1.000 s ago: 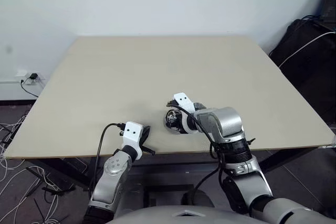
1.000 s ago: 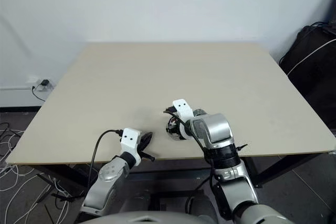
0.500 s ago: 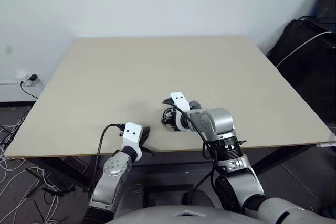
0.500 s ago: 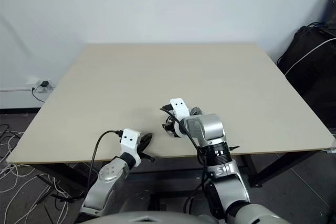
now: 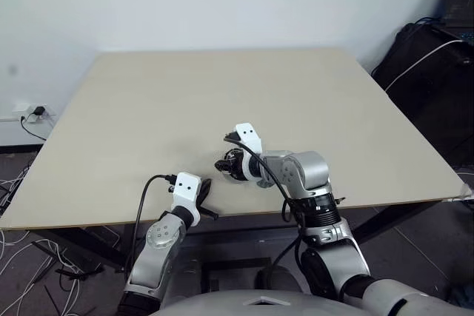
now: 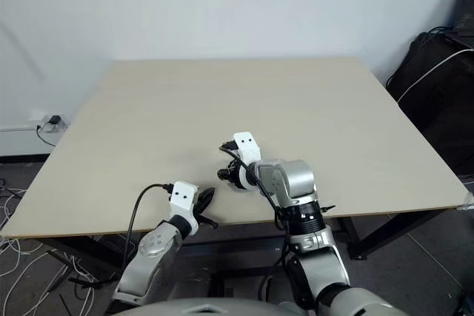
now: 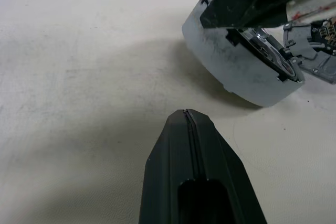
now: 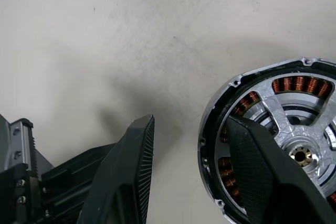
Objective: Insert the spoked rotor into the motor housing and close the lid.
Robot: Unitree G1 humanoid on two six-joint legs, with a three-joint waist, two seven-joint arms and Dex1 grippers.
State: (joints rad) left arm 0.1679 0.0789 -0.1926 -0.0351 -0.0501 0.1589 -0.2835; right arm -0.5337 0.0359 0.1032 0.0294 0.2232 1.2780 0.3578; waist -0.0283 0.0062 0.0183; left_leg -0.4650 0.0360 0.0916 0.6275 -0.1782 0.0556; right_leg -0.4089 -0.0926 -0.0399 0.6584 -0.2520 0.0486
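Near the front edge of the pale beige wooden bench [image 5: 222, 94], just ahead of the right hand [image 8: 194, 177], sits the motor housing [image 8: 286, 129], a small round shallow metal cup with copper-brown windings ringed around a silver centre. In the right wrist view the spoked rotor [image 8: 302, 140], a shiny silver wheel with broad spokes to a brass-tipped hub, already lies seated inside it, the windings showing through its gaps. I cannot pick out the lid in these views.

The assembly looks dense and rigid, all metal, with a smooth rounded outer wall [image 7: 241, 72] that would likely slip under a light pinch. The windings are the fragile part, so a grip across the outer rim seems wiser than anything pressing into the open face.

The right hand points down and forward-left over the cup, its fingers parted to a middling gap: one ribbed finger [image 8: 128, 171] hangs over bare bench beside the housing, the other [image 8: 262, 177] overlaps the rim, though whether it touches is hard to tell. Nothing is gripped.

The left hand [image 7: 197, 156] rests low near the bench's front edge, fingers pressed together and empty, aimed toward the housing.
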